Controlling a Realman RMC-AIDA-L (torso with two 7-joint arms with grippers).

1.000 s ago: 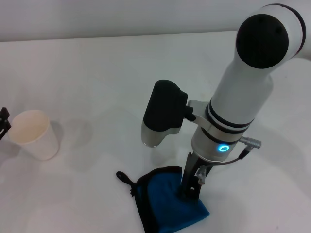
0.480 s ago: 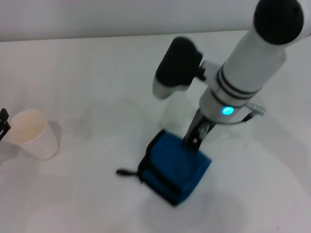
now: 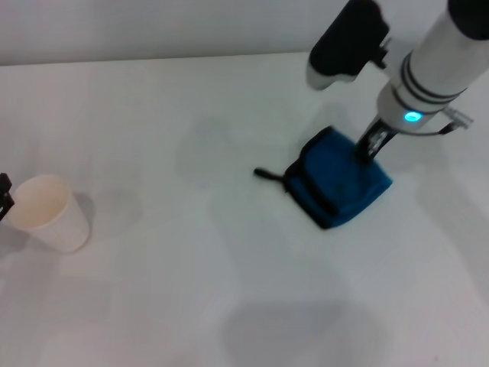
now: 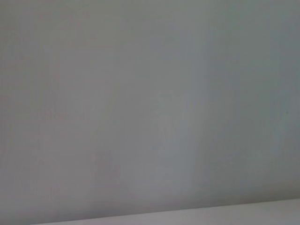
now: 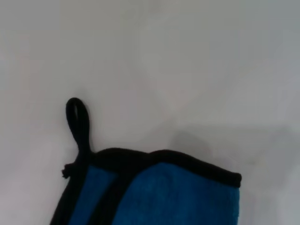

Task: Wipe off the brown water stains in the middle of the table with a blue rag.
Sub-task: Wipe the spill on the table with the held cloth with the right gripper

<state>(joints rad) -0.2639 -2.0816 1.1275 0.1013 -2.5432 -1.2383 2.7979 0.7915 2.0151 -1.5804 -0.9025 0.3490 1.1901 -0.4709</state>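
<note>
So: table (image 3: 153, 290) is plain white, nothing tan visible on it right now — can't pick out any stain from the head view, so it's either wiped or under the rag. Right arm reaches in from the far right side, right gripper (image 3: 368, 149) planted down on the rag (image 3: 340, 186), pressing on its far edge. Jaws look narrow, pinching or pinning the cloth; can't tell which. Left gripper (image 3: 4, 197) is just a dark sliver at the left edge by the cup (image 3: 47, 212), idle, jaw state can't tell. Left wrist view shows blank surface only. Rag sits right of centre, folded, black trim, loop tab (image 5: 77, 123) trailing flat toward the left. Handling guess: light, soft, floppy, bunches easily. Best held by the thick folded edge, pushed flat, not by the tab.
</note>
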